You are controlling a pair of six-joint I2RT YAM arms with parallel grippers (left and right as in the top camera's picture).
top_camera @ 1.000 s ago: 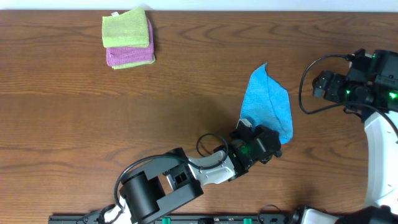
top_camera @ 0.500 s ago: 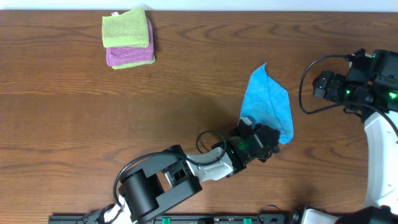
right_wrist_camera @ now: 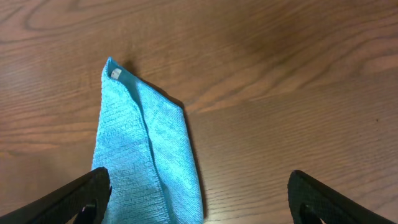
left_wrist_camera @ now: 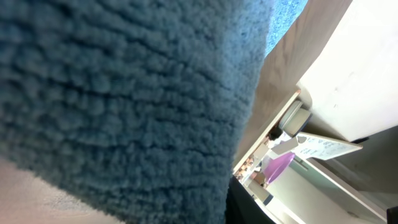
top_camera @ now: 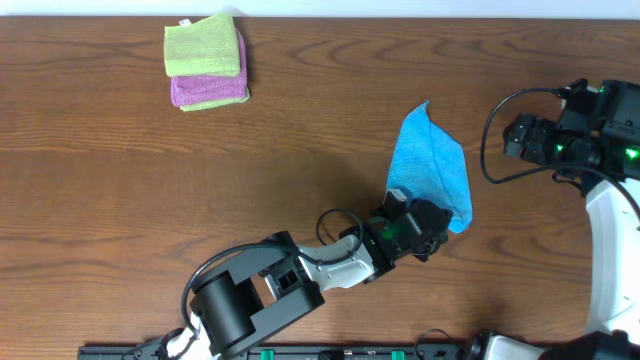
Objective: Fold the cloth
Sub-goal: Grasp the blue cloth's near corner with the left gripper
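Observation:
The blue cloth (top_camera: pixel 437 163) lies on the wooden table right of centre, folded into a long narrow shape with a pointed far end. My left gripper (top_camera: pixel 408 230) sits over its near end, and the cloth (left_wrist_camera: pixel 124 93) fills the left wrist view close up, hiding the jaws. It is part open at that near edge. My right gripper (top_camera: pixel 512 135) is open and empty, hovering right of the cloth. In the right wrist view its two dark fingers (right_wrist_camera: pixel 199 196) spread wide, with the cloth (right_wrist_camera: pixel 146 162) lying below and between them.
A stack of folded green and purple cloths (top_camera: pixel 205 60) lies at the far left of the table (top_camera: pixel 120 200). The right arm's cable (top_camera: pixel 490 150) loops beside the cloth.
The left gripper has barely moved at the cloth's near end. The cloth and the right arm have not visibly moved.

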